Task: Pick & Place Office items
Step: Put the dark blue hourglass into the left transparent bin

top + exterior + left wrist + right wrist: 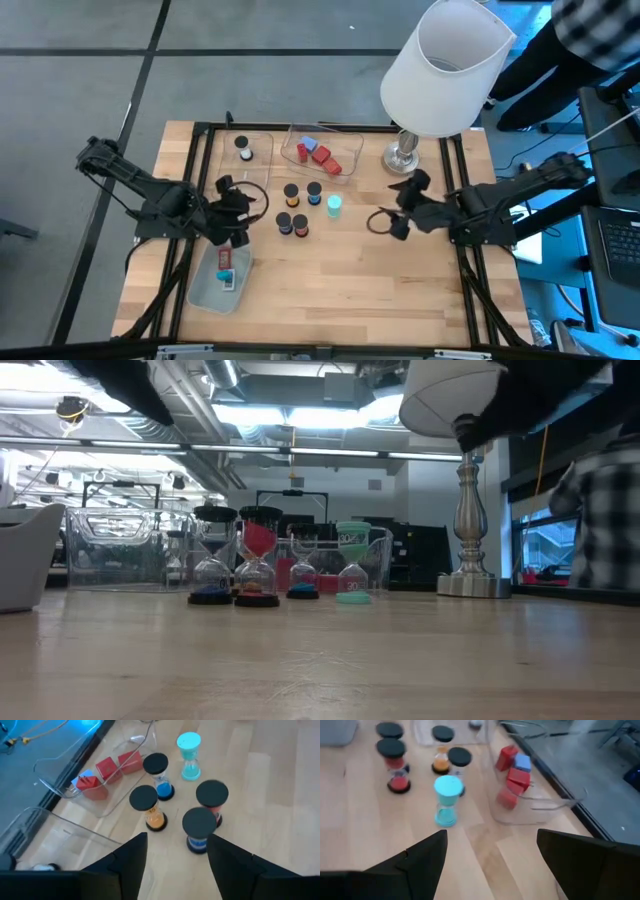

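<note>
Several small sand timers point(300, 208) stand upright on the wooden table's middle: most have black caps, one is teal point(447, 800). Red and blue blocks point(107, 770) lie in a clear tray point(322, 155) at the far side. A red piece and a teal one point(226, 270) lie in the pale tray point(205, 295) near the left front. My left gripper point(235, 228) hovers open above that tray's far end, pointing toward the timers point(199, 827). My right gripper point(385, 222) hangs open to the right of the timers, nothing between its fingers point(420, 860).
A big white lamp point(445, 65) stands on its metal base point(402, 155) at the far right. A second clear tray point(250, 148) with a small white piece sits far left. A person in a plaid sleeve point(600, 520) is beyond the right edge. Bare wood lies toward the near edge.
</note>
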`<act>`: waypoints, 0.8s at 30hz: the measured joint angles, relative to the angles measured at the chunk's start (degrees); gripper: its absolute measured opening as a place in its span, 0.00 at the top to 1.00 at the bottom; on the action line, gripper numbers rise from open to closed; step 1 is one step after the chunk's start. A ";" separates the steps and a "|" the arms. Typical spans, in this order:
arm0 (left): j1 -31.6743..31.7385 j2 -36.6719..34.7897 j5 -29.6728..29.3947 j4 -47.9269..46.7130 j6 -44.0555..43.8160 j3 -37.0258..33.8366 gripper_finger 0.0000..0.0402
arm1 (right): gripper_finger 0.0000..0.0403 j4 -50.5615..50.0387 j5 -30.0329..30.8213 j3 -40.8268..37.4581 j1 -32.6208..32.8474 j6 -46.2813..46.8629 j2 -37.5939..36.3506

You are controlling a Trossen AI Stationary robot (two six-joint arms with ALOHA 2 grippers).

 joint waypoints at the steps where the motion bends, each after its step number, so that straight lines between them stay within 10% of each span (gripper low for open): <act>1: 0.47 0.00 0.55 0.66 0.00 0.00 0.49 | 0.23 2.23 0.60 -2.58 -0.01 -0.01 -1.95; 24: 11.99 0.09 7.73 7.85 9.21 -0.61 0.41 | 0.23 18.48 18.84 -29.44 0.00 6.17 -23.76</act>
